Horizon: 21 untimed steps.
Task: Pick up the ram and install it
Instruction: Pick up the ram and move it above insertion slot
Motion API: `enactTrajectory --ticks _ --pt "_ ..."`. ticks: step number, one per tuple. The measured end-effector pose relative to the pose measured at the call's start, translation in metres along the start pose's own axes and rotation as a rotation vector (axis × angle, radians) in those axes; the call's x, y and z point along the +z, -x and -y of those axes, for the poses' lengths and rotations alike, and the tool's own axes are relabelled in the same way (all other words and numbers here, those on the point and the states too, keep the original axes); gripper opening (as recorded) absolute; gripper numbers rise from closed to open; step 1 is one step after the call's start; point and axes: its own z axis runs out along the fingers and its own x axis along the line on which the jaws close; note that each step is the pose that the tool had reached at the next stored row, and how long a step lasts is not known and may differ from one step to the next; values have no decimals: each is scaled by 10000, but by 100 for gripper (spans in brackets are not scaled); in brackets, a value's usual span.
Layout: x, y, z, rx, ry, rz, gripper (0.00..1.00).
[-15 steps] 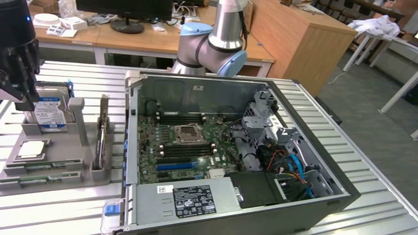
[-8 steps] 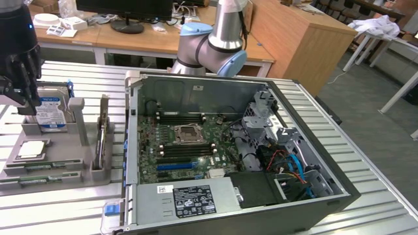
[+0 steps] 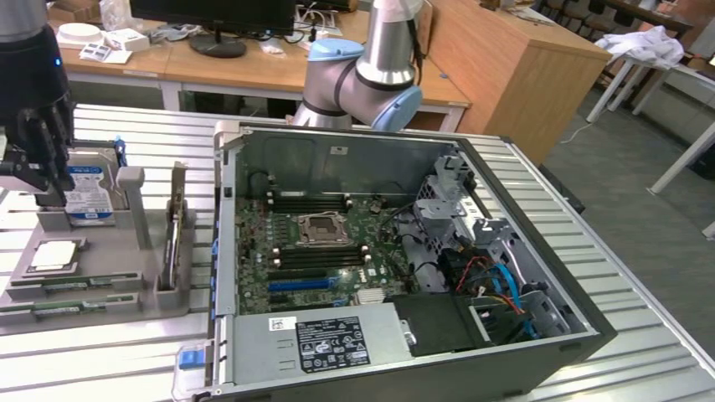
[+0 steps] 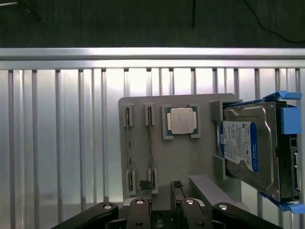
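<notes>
the claw [image 4: 160, 185] hangs over the tray [image 4: 200, 157], fingers apart with nothing between them. the ram [image 4: 150, 143] stands on edge in a tray slot, just beside a second stick [image 4: 128, 143]. the cpu [image 4: 181, 120] is next along and the drive [image 4: 248, 148] is beyond it. the ram is not yet lifted, and the memory slots [image 3: 318, 201] in the case [image 3: 335, 159] are well apart from it. we judge the ram light and stiff, but thin and fragile, likely to crack or scrape if twisted. we would pinch it gently across its flat faces near mid-length, keeping it upright and staying off the contact edge seated in the tray.
</notes>
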Motion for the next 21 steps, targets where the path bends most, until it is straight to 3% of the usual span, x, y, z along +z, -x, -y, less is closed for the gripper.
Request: enactTrajectory --ticks 21 --pt "262 -12 7 -21 1 14 30"
